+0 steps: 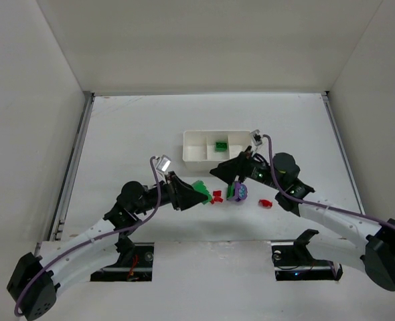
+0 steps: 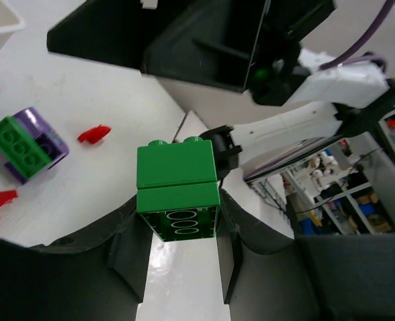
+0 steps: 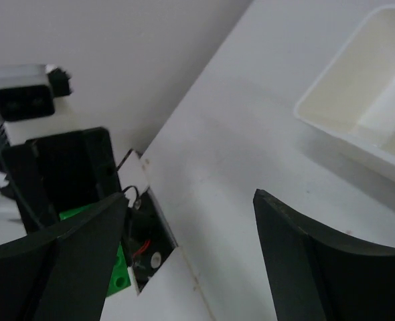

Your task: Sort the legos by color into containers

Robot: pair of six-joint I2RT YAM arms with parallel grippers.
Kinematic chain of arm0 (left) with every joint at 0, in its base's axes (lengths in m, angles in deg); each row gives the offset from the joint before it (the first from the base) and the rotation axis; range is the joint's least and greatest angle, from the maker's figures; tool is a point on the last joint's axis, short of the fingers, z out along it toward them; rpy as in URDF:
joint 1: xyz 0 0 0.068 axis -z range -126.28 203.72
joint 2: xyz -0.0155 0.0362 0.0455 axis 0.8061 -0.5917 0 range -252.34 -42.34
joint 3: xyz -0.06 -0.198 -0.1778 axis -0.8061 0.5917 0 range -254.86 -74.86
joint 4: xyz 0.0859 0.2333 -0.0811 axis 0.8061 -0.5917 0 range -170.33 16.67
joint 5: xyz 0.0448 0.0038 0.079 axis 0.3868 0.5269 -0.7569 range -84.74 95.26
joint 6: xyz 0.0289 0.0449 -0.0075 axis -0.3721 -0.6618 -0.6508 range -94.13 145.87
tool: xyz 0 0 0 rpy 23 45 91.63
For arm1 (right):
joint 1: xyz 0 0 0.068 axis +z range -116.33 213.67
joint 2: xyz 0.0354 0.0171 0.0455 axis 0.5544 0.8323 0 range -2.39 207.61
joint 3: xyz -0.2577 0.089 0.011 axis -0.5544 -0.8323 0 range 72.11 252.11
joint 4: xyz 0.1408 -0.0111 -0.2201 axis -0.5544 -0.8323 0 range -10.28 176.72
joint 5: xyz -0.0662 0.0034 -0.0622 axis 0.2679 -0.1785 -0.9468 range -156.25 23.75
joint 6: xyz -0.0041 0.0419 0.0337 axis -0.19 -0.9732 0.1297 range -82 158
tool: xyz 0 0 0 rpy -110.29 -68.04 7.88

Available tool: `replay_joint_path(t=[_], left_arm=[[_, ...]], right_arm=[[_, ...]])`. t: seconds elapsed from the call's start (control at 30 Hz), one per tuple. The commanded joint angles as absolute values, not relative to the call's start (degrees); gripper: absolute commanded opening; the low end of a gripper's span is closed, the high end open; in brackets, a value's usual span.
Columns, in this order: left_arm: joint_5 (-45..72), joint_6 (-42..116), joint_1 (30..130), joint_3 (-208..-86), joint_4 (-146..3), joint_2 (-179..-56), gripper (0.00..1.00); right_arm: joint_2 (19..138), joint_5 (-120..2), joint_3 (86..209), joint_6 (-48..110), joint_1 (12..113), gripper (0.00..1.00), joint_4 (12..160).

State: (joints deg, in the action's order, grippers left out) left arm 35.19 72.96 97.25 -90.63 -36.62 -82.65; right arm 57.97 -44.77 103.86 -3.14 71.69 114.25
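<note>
The right hand (image 1: 219, 171) and its arm fill the gap between the tray (image 1: 197, 158) and the loose legos (image 1: 217, 196), close beside the left hand (image 1: 201, 192) with its green lego (image 2: 177, 177). Open bench (image 1: 130, 134) lies left and right of the tray.

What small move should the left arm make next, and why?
Probably it should hold the green brick out to the open right gripper. The left end effector is shut on that brick, and the right one is open close beside it, at about the same height.
</note>
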Motion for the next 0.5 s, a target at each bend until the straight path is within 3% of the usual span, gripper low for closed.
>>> replay_joint_path(t=[0.0,0.47], left_arm=[[40.41,79.12,95.86,-90.50,-26.93,-81.10,0.22],[40.86,80.89,97.09,-89.71,-26.31,-81.89,0.22]], right_arm=[[56.42,-31.81,103.05,-4.98,73.95,0.86,128.98],[58.69,-24.94,105.95,-4.89,78.01,0.88,131.80]])
